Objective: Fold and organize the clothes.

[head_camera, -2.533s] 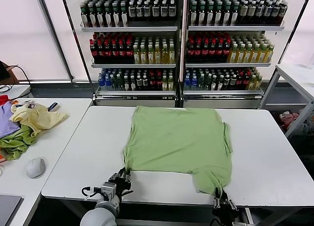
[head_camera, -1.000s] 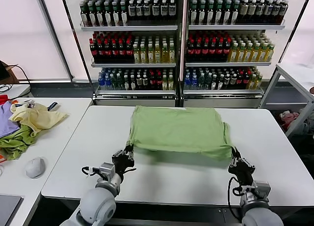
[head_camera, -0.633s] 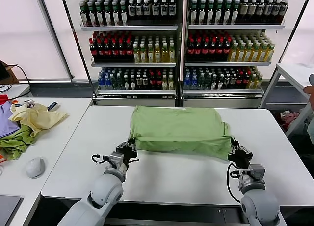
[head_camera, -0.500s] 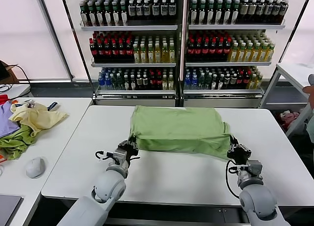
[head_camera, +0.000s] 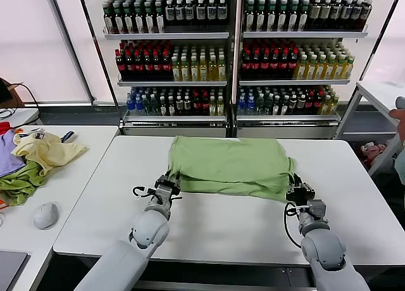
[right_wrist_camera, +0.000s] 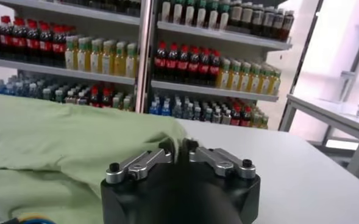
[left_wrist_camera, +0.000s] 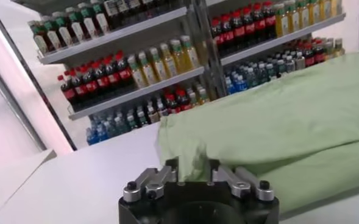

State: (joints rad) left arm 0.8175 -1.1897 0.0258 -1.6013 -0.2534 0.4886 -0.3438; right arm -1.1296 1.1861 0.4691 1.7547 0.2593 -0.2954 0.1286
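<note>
I count one light green polo shirt on the one white table before me. Left of that table lie three more garments: one pale yellow, one darker green, one purple. One computer mouse sits below them.

No readable text is showing anywhere; the labels on the shelf bottles are appearing too small to make out.

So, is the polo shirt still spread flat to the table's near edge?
No, the polo shirt is folded back on itself, leaving the white table bare in front.
</note>
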